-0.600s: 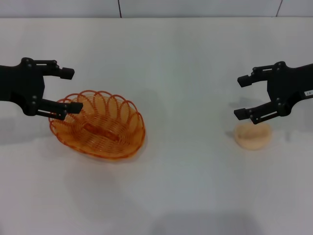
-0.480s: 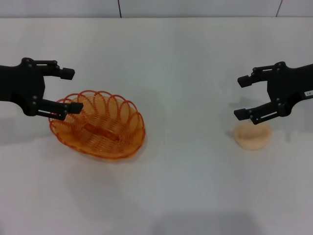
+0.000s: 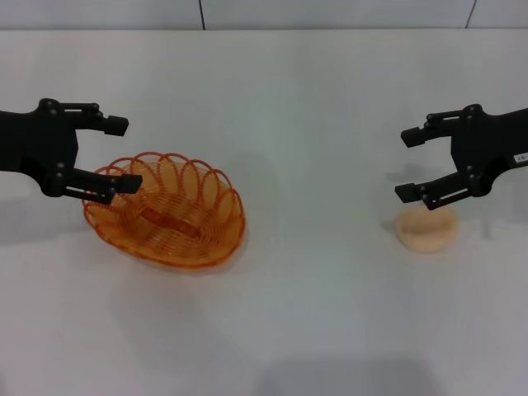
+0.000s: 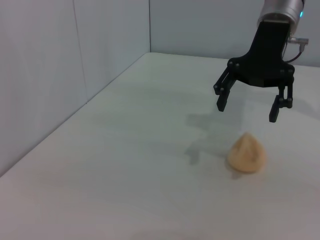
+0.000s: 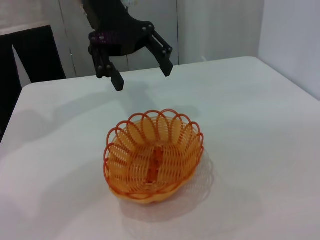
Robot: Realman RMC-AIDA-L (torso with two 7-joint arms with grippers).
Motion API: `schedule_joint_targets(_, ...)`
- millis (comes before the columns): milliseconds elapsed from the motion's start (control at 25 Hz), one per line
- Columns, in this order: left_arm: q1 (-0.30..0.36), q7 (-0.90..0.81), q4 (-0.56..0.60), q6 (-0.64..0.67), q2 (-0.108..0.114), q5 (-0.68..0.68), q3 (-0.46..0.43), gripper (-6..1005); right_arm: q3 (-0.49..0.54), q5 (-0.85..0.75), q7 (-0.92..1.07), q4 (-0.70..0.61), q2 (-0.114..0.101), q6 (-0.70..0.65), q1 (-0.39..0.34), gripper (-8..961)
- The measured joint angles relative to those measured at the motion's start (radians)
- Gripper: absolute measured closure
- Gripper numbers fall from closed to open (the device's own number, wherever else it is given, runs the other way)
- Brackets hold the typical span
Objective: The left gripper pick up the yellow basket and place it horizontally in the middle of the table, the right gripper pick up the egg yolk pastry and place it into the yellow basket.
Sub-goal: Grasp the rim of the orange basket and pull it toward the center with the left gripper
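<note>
Yellow basket not yet gripped.
Left gripper, jaws spread, stays near its rim; right gripper hangs open above egg yolk pastry.

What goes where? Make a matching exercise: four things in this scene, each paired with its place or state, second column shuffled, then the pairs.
1. left gripper, black two-fingered claw
2. right gripper, black claw
3. orange oval wire basket
4. pale round domed pastry

A. empty, on the white table, robot's left side
B. open, above the pastry
C. bare on the table, robot's right side
D. open, over the basket's outer rim

Pairs: 1-D, 2-B, 3-A, 4-C
</note>
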Motion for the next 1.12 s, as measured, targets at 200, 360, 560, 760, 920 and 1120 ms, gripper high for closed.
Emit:
schedule_joint_targets(200, -0.001, 0.000, 0.000, -0.001, 0.000, 0.002, 0.000, 140, 0.002, 0.000, -0.001, 0.001, 0.000, 0.001, 0.000, 83)
schedule_joint_targets(360, -0.001, -0.004, 0.000, -0.002, -0.001, 0.002, 0.000, 144, 0.003, 0.000, -0.002, 0.000, 0.000, 0.002, 0.000, 84)
schedule_joint_targets(560, 0.012, -0.117, 0.077, -0.001, -0.011, 0.002, -0.001, 148, 0.005, 0.000, -0.002, -0.003, 0.000, 0.002, -0.001, 84)
schedule_joint_targets(760, 0.020, -0.355, 0.189, 0.005, -0.025, 0.055, 0.001, 153, 0.004, 0.000, -0.002, -0.005, 0.001, 0.005, -0.002, 84)
schedule_joint_targets(920, -0.003, -0.573, 0.250, 0.005, -0.037, 0.169, 0.001, 156, -0.001, 0.000, -0.005, -0.007, 0.005, 0.012, -0.002, 84)
schedule_joint_targets(1120, -0.055, -0.775, 0.261, -0.007, -0.037, 0.315, 0.002, 160, -0.002, 0.000, -0.023, -0.008, 0.012, 0.015, -0.002, 84)
